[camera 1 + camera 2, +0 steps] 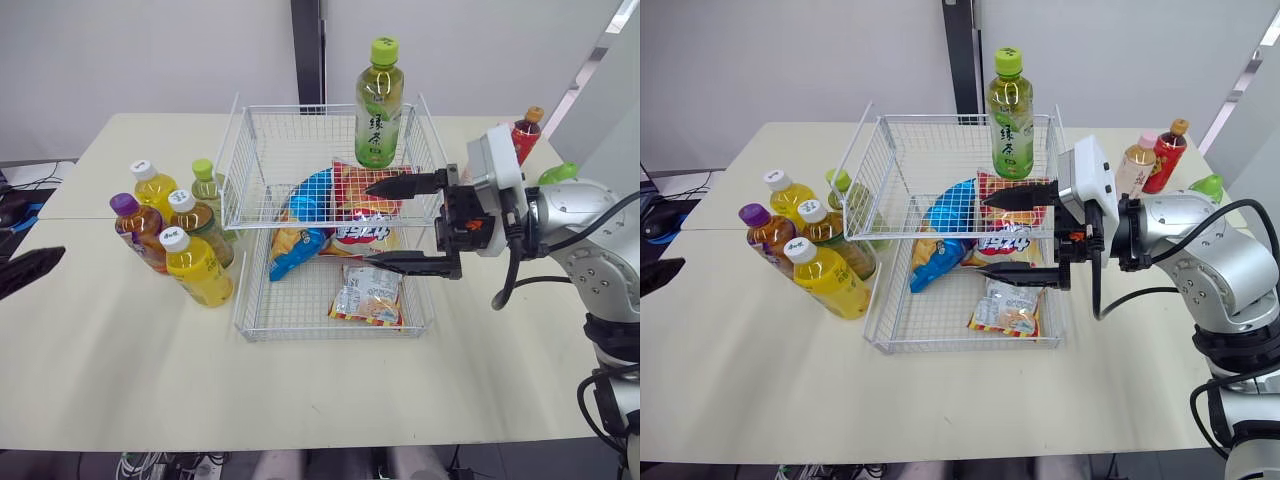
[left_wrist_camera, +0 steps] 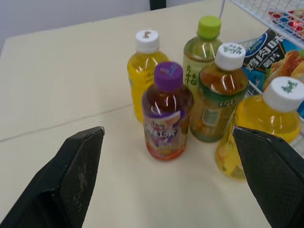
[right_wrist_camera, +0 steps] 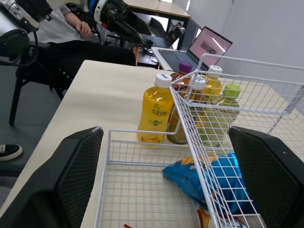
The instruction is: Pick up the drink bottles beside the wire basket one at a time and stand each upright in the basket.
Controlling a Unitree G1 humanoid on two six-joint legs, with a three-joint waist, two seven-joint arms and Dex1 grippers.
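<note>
The white wire basket (image 1: 252,170) stands mid-table, with a green tea bottle (image 1: 379,105) upright at its far right corner. To its left stand several bottles: two yellow ones (image 1: 197,268) (image 1: 152,187), a purple-capped one (image 1: 137,228), a white-capped tea (image 1: 200,225) and a green-capped one (image 1: 207,185). My right gripper (image 1: 367,222) hangs open over the basket's right half, holding nothing. My left gripper (image 2: 167,130) is open high above the table's left edge, facing the purple-capped bottle (image 2: 166,114) and apart from it.
Snack bags (image 1: 365,215) and a blue bag (image 1: 305,215) lie in the basket. A red bottle (image 1: 525,135), a pink-capped bottle (image 1: 1135,165) and a green object (image 1: 558,173) stand to its right. Beyond the table's left side are a seated person (image 3: 71,33) and a laptop (image 3: 199,47).
</note>
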